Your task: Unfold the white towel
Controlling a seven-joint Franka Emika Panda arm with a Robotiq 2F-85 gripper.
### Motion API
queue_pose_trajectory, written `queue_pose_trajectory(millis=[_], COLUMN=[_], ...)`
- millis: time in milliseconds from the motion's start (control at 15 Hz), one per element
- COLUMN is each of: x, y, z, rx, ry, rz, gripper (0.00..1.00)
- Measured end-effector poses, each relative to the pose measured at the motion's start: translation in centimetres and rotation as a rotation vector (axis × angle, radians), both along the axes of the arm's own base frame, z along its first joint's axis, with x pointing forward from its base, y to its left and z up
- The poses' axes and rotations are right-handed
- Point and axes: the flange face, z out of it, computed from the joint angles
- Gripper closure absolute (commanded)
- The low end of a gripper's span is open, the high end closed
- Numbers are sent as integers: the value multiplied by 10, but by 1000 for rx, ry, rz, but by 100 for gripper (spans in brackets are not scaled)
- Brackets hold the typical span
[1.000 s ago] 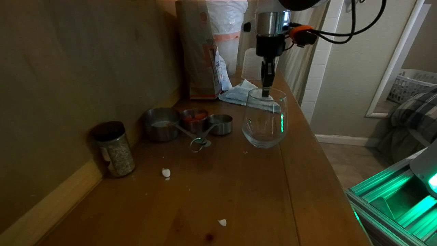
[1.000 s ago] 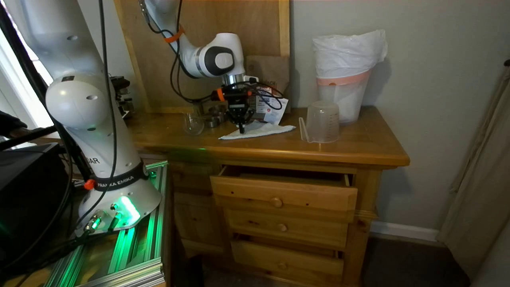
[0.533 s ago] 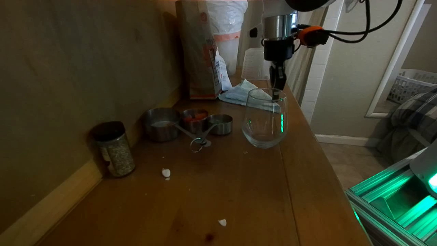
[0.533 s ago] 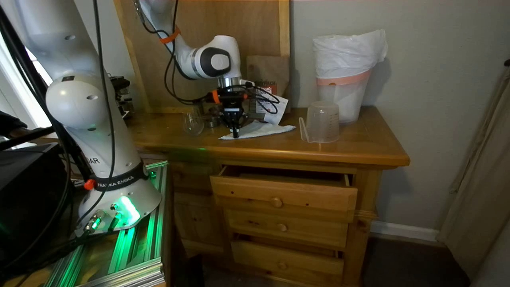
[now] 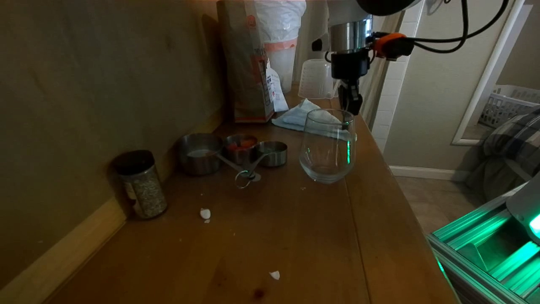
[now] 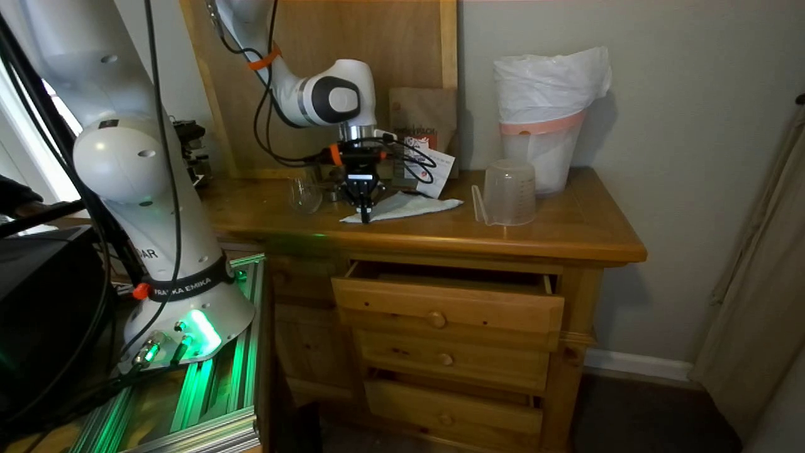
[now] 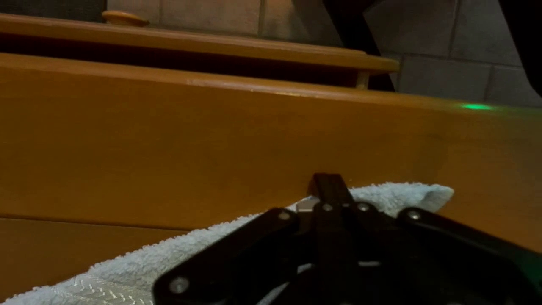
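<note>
You are holding the Panda arm (image 6: 343,99) bent, its Robotiq gripper (image 6: 365,220) pointing down, fingers (image 7: 332,186) together, any pinch unclear, at the drawer-side edge of the white towel (image 6: 412,206) on the wooden desk (image 6: 578,214).

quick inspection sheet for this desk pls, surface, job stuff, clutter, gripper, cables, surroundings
Surface: wooden desk; small white fragments lie on it.
Job's things: white towel on the desk, folded over in places, not spread flat.
Clutter: glass, three metal cups, black-lidded jar, paper bag, plastic jug, lined bin.
Gripper: at the towel's drawer-side edge, jaws apparently shut; whether cloth is pinched between them cannot be told.
Cables: black, looped beside the gripper; none seen touching the towel.
Surroundings: top drawer partly open; curtain hanging off to one side.
</note>
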Motion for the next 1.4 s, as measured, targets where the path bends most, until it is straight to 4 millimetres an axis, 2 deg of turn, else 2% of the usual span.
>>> queue_pose_trajectory(millis=[200, 267, 333, 400, 600, 800, 1067, 1200, 1267, 1333, 1400], x=[-4, -6, -7, -7, -5, 0, 0, -1, -1, 0, 0], y=[-2, -3, -4, -5, -5, 1, 22, 34, 41, 48, 54], z=[-1, -1, 0, 2, 16, 44, 76, 82, 85, 89, 93], rx=[-21, -28, -34, -37, -31, -1, 25, 25, 28, 37, 44], ry=[36, 48, 57, 61, 44, 1, -16, -26, -34, -48, -59], rz=[21, 26, 29, 30, 20, -4, -62, -94, -98, -85, -74], gripper=[97, 87, 71, 70, 50, 30, 3, 0, 7, 0, 0])
